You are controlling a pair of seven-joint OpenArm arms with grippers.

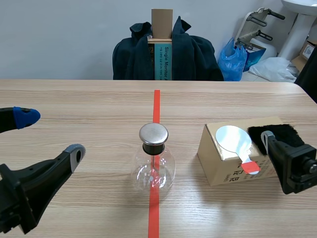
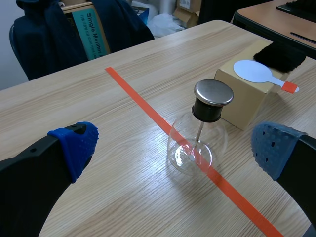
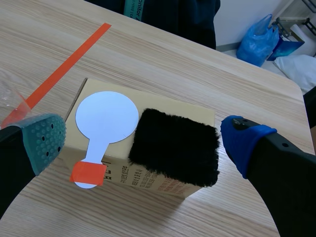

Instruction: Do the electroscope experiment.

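The electroscope (image 1: 153,159) is a clear glass flask with a round metal cap (image 1: 153,134), standing on the orange-red tape line at the table's middle. To its right a cardboard box (image 1: 218,158) carries a white round paddle (image 3: 107,118) with a red-taped handle (image 3: 88,173) and a black fur pad (image 3: 175,145). My left gripper (image 2: 175,147) is open, low at the table's left, with the flask ahead between its fingers and untouched. Over the box hangs my right gripper (image 3: 143,140), open, its fingers either side of the paddle and fur.
Across the table stands a chair draped with a dark jacket (image 1: 193,54), holding a tall carton (image 1: 161,44). Blue bags (image 1: 234,59) and white items lie on the floor at the back right. The table's right edge (image 1: 307,94) is close to the box.
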